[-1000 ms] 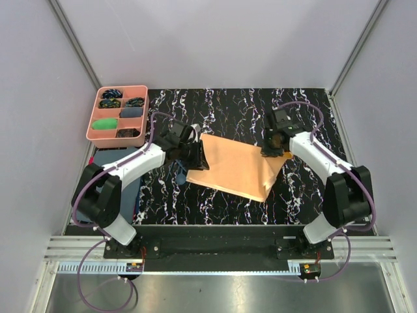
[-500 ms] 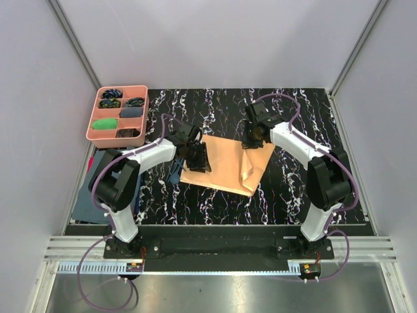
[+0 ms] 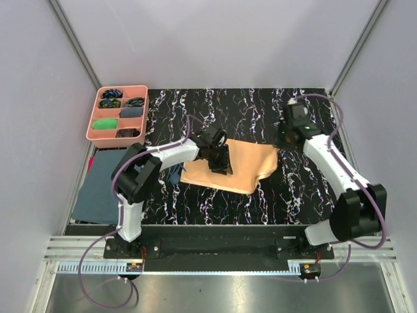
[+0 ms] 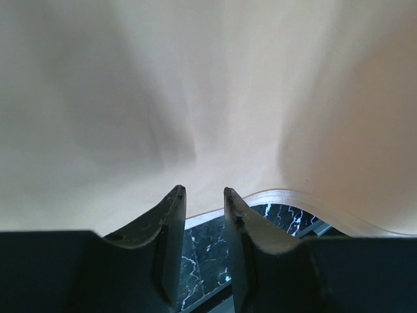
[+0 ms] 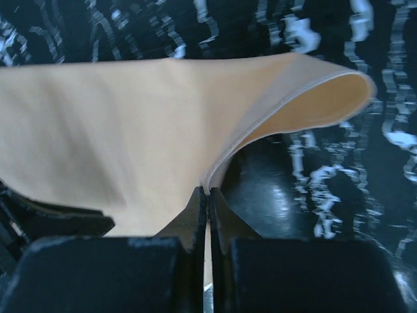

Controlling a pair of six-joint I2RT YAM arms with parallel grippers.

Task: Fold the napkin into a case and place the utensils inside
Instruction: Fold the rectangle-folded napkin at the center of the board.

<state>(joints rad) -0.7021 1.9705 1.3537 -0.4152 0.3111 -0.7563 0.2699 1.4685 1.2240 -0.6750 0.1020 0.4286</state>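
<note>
The right end effector (image 5: 207, 195) is clamped fully shut on the hem of the napkin (image 3: 238, 166), and that's a skinny pinch right on the edge. The fabric looks shiny, so if the arm tugs sideways the hem could slide out of the jaws and the raised flap would flop back.

The left end effector (image 4: 202, 192) sits at the napkin's middle with its jaws a little apart. The counter (image 3: 260, 107) shows through the gap, so it doesn't seem to have hold of anything. If it's meant to pin the cloth, that's weak. The whole sheet could skate over the marble and the fold would land crooked (a lopsided case is the likely result).

The napkin lies mid-counter, mostly flat, with its right corner curled up off the surface. There's no pouch yet, so nothing is tucked in.

The one real container is the pink tray (image 3: 121, 88) at the far left. It holds a green bundle (image 3: 104, 123) and several darker ones in the other compartments, and it's well clear of both arms.
</note>
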